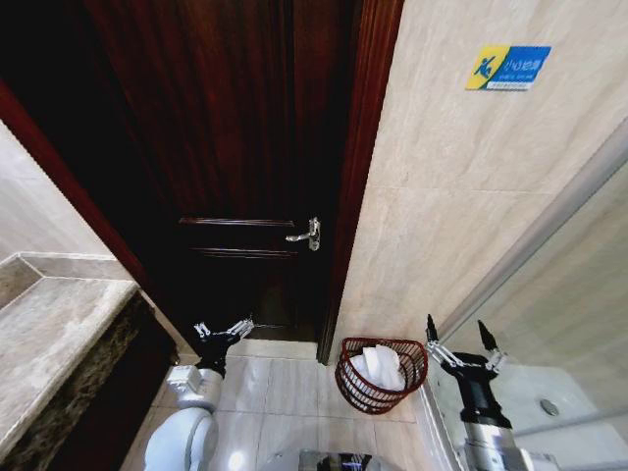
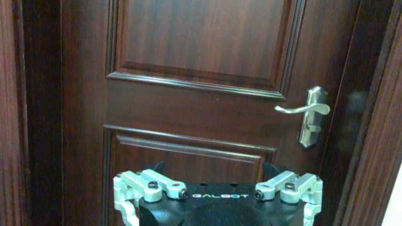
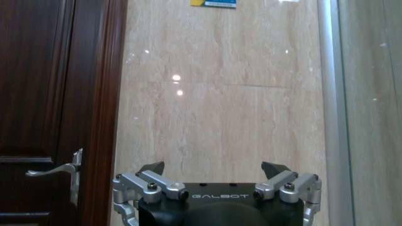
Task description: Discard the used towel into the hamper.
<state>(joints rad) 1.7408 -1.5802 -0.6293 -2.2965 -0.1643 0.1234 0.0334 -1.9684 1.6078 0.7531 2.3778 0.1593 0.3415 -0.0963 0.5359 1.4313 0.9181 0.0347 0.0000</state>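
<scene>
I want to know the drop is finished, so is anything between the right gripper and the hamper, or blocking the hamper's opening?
Nothing visible does. The hamper stands on the floor by the wall, its top open, with the white towel already inside. The right gripper is open and empty just beside its rim. The left gripper, also open, faces the door.

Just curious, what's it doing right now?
Left gripper open, empty, facing door. Right gripper open, empty, beside hamper. Towel in hamper.

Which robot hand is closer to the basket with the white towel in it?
The right end effector, open beside the hamper that holds the white towel. The left end effector, also open, faces the dark door, farther away.
</scene>
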